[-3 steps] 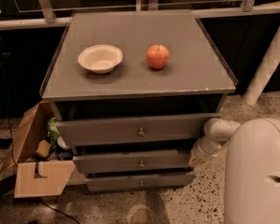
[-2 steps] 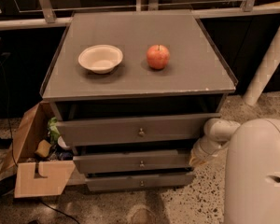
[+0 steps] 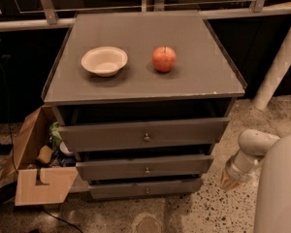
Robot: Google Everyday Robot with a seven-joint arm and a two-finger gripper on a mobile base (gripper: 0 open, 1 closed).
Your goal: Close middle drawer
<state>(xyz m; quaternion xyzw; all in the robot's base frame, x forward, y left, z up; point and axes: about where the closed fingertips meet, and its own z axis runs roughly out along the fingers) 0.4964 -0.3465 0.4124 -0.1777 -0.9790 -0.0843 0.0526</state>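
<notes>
**Beside the cabinet's right flank: push on the middle drawer not yet begun**

Low at the right of the dark-grey wooden cabinet (image 3: 136, 42), the robot's pale gripper (image 3: 231, 176) hangs at the end of its white arm (image 3: 254, 147). It sits just beside the right end of the wide, shallow dark-grey wooden middle drawer (image 3: 111, 168) and apart from it. Whether it is open or closed cannot be told.

The middle drawer stands partly pulled out, its flat front and small round metal knob (image 3: 147, 170) proud of the carcass. It lies between the taller-fronted grey top drawer (image 3: 106, 136) and the narrower grey bottom drawer (image 3: 121, 189), both also ajar. On top rest a cream round bowl (image 3: 105, 60) and a red apple (image 3: 164, 58).

By my reading, this is the approach step. The next move calls for bringing the gripper round to the front panel near the knob, then pushing straight inward, clear of the top drawer's overhang.
</notes>
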